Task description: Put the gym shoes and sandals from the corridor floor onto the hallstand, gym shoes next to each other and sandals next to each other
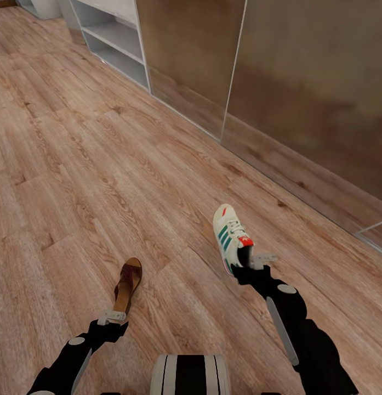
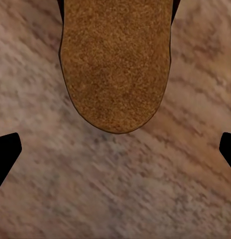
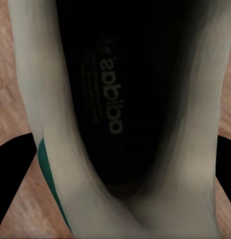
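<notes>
My right tool [image 1: 255, 261] grips the cream, green-striped gym shoe [image 1: 230, 233] at its heel; my left tool [image 1: 112, 317] is open at the brown sandal's heel.

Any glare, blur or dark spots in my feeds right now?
Head view: evenly lit and sharp on the floor; soft reflections on the glossy wall panels. Left wrist view: sandal sole close up and slightly soft, grain readable. Right wrist view: the gym shoe interior is very dark, its insole lettering faint.
</notes>
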Controlling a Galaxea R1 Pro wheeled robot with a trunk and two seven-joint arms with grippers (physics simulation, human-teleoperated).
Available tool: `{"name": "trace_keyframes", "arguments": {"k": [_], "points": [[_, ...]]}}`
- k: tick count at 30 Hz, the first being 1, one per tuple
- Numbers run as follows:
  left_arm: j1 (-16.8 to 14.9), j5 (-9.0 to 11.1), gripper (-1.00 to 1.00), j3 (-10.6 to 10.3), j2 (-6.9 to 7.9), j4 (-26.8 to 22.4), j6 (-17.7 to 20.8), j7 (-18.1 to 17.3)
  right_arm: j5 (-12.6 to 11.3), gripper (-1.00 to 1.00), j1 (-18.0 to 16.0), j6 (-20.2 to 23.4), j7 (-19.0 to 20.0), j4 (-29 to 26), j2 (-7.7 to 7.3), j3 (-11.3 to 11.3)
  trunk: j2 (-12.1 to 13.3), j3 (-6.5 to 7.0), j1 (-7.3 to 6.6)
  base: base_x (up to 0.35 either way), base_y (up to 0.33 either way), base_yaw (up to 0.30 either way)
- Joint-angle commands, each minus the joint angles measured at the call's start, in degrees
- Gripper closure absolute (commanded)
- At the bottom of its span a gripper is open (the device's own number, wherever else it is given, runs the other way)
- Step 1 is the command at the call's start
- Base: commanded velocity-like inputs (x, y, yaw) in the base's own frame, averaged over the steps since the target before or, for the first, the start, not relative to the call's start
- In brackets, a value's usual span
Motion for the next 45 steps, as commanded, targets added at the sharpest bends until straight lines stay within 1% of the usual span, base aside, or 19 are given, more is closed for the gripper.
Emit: {"name": "trace_keyframes", "arguments": {"k": [1,12,27,32,45], "points": [[-0.01,-0.41,-1.0,0.34,-0.06,-0.12,0.23,-0.5,-0.36,1.0,-0.03,0.28,0.11,0.77,-0.04,0.03,-0.01,-0.03,-0.01,0.0,0.0,0.0],[0.03,-0.41,-1.0,0.31,0.0,-0.12,0.2,-0.58,-0.3,1.0,-0.04,0.13,0.05,3.66,-0.04,0.13,-0.01,-0.03,-0.01,0.0,0.0,0.0],[-0.01,-0.41,-1.0,0.31,0.01,-0.12,0.2,-0.58,-0.32,1.0,-0.04,0.11,-0.08,4.05,-0.04,0.03,-0.01,-0.03,-0.01,0.0,0.0,0.0],[-0.01,-0.41,-1.0,0.31,-0.04,-0.12,0.2,-0.58,-0.37,1.0,-0.04,0.11,-0.09,4.01,-0.04,0.03,-0.08,-1.14,0.12,0.0,0.0,0.0],[0.06,-0.41,-1.0,0.31,0.02,-0.15,0.17,-0.58,-0.32,1.0,-0.04,0.11,-0.09,3.8,-0.04,-0.44,-0.08,-1.14,0.12,0.0,0.0,0.0]]}}
